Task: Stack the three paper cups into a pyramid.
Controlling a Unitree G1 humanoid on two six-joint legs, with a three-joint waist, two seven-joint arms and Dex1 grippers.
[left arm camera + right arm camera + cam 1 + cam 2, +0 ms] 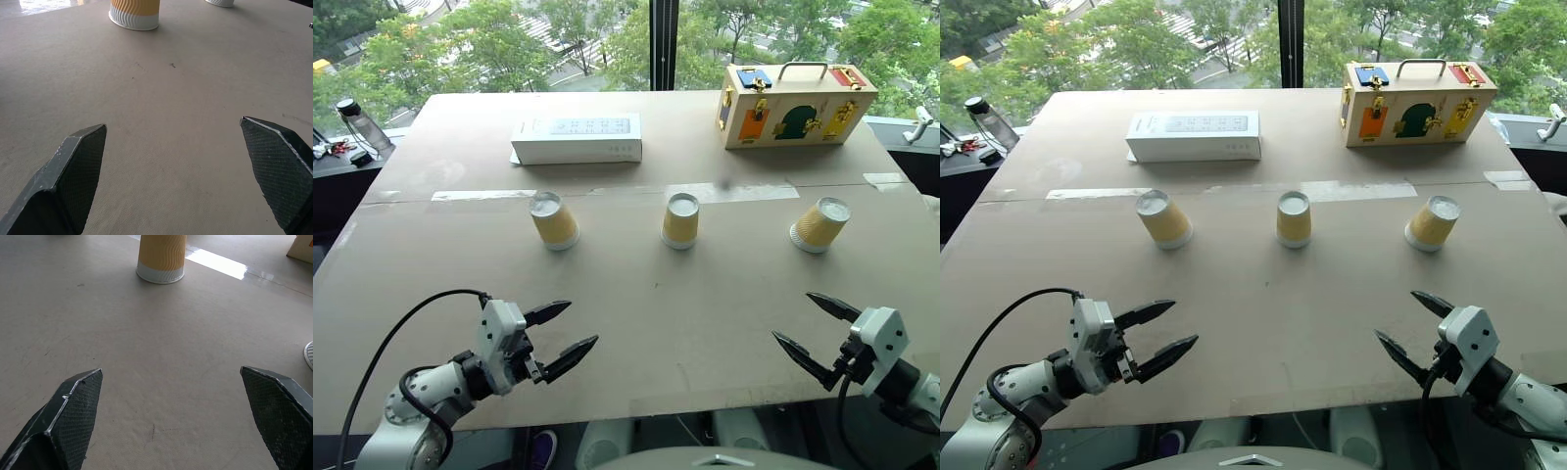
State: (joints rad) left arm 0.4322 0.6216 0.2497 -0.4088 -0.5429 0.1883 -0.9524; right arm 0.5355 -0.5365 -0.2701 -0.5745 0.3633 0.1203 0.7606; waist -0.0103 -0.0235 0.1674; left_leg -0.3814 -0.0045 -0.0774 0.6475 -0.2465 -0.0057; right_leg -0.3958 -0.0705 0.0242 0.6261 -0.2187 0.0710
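Three ribbed, tapered paper cups [681,219] stand inverted; left claw [564,336] and right claw [809,331] gape apart.

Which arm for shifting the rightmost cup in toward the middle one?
Right. The right gripper hangs open on that side, nearest the right cup; the left gripper sits across the table, nearer the left cup.

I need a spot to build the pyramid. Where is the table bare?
Bare: the wide strip between the three yellow-tan ribbed paper cups and the open left gripper and right gripper. Crowded: the far edge, with the white flat box and wooden latch case.
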